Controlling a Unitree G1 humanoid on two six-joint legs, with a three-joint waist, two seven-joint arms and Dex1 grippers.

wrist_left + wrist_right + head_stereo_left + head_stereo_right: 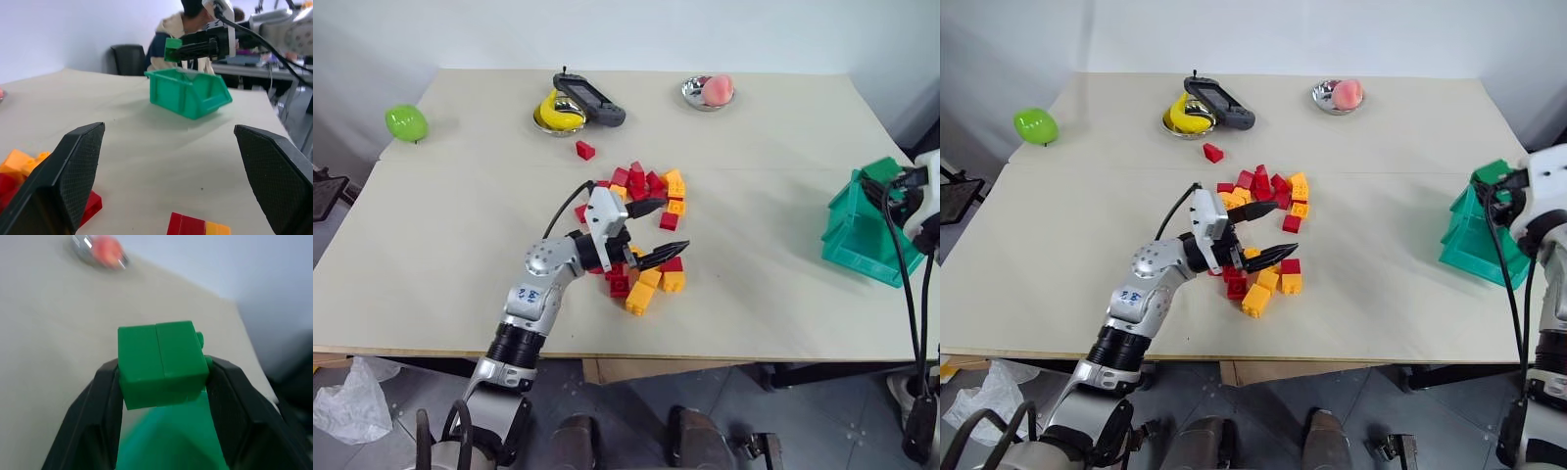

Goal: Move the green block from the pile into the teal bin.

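Right gripper pinches the green block above the teal bin; centre it over the opening before releasing. Left gripper hovers open, empty, over the pile.

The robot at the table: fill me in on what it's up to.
The right gripper holds the green block between its fingers, just above the teal bin at the table's right edge, not yet dropped in. The left gripper hangs open over the pile of red and yellow bricks.
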